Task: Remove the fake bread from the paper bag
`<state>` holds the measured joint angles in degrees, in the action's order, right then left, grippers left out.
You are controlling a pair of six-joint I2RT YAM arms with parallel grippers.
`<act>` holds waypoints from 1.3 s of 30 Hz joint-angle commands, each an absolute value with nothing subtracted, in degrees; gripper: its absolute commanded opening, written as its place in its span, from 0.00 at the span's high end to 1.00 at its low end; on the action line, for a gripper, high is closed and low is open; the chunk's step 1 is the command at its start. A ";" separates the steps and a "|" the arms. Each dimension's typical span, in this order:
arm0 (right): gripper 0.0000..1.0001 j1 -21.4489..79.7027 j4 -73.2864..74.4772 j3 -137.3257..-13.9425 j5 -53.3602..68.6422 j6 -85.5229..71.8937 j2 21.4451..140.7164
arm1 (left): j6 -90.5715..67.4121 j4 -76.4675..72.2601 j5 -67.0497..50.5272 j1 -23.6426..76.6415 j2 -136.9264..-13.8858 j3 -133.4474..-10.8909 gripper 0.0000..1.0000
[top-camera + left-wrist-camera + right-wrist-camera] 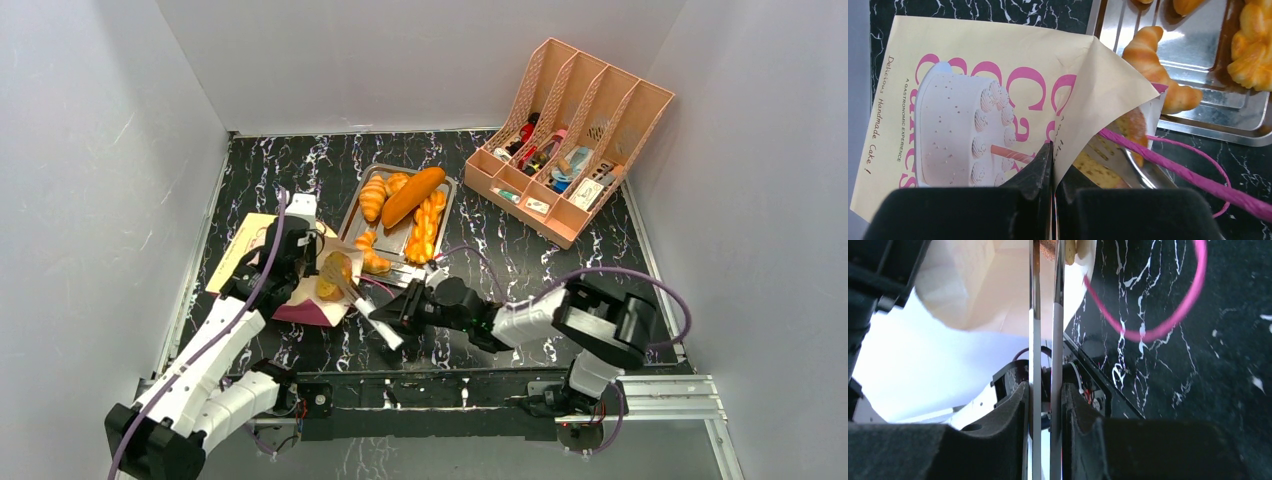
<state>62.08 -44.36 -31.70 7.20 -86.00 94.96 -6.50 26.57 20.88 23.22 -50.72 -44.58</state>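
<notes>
One table (520, 270): black with white veins, carrying everything below.
File rack (600, 90): peach, at 1 o'clock, with small odds and ends in its slots.
Paper bag (243, 238): lying on its side at 9 o'clock, cake print up, mouth turned toward the tray.
Tray (1193, 45): steel, near the centre, just beside the bag's mouth.
Bread on tray: baguette (412, 195), braided loaf (427, 228), croissant (373, 197), second croissant (372, 254).
Bread in bag: one golden piece (335, 272) shows at the mouth.
Tongs (1057, 340): metal, reaching in from 5 o'clock, tips against that piece.
Cord handle (1158, 330): pink loop on the table by the mouth.
Left gripper (1053, 150): jaws pressed together, pinching the bag's upper flap.
Right gripper (1047, 390): jaws squeezing the two tong arms close.
</notes>
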 commanded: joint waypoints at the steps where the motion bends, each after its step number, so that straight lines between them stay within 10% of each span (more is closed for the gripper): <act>1: 1.00 61.79 -48.30 -26.11 5.28 -82.96 84.18 | -7.04 26.04 24.77 23.12 -52.83 -46.30 1.00; 15: 1.00 61.00 -17.05 -22.69 -11.93 -71.94 47.11 | -8.07 24.25 27.31 23.07 -58.51 -45.69 1.00; 39: 0.89 45.42 -28.97 -24.79 4.01 -71.62 67.58 | -9.36 31.52 22.51 23.12 -42.40 -49.14 1.00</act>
<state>45.80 -19.70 -23.20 1.15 -70.15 67.68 -8.64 30.33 25.17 23.22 -45.39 -46.87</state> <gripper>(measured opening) 0.209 0.008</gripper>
